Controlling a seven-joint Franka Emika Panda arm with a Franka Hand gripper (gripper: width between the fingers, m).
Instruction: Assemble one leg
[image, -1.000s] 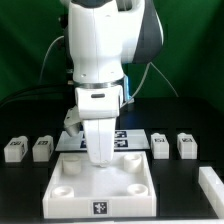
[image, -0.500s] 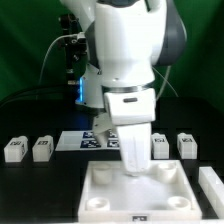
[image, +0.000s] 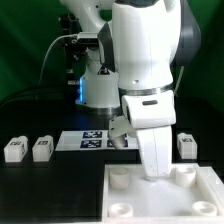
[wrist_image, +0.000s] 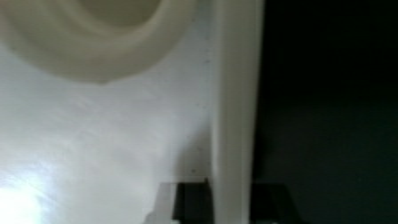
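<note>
Sitting nearest the camera, toward the exterior view's right on the black table (image: 50, 195), is a large white square plastic plate (image: 150, 205) with round corner sockets (image: 120, 181). The robot's white two-finger gripper (image: 157, 174) points straight down onto the far part of the plate. Its fingertips are hidden behind the hand, but the wrist view shows plate surface (wrist_image: 89, 130), a socket curve, dark table and a finger on each side of the plate's edge. So the jaws are nearly closed, most likely on that edge.

Farther back, just past the plate's far right corner, stands a small white blocky plastic leg (image: 187, 146), clear of the arm. A second leg (image: 41, 149) and a third leg (image: 13, 150) stand side by side at the far left, well apart from the plate. Each shows a dark square tag on its near face, too small to read.

Such a peg is probably light, stiff and rather slick, so pinching it across two flat opposite sides near mid-height seems safest. Between them, slightly farther, lies the thin flat white marker board (image: 93, 140).
</note>
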